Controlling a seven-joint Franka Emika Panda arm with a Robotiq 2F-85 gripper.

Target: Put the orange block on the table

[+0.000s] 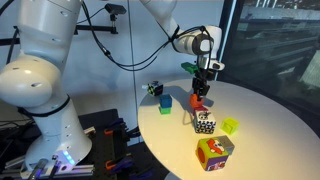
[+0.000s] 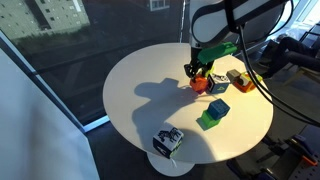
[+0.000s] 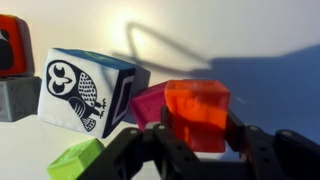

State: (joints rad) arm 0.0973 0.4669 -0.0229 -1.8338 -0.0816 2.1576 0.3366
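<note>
Orange block (image 3: 197, 110) clamped btw gripper (image 3: 200, 135) fingers, low over the table (image 1: 265, 115), just beside pink block (image 3: 148, 104) & near owl cube (image 3: 85, 90). It doesn't touch tabletop. Green block (image 3: 75, 160) nearby.

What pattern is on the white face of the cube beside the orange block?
The cube shows a black owl drawing, clearest in the wrist view.

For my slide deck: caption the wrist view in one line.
Wrist view: gripper clasps the orange block, an owl-printed cube beside it on the pale table.
</note>
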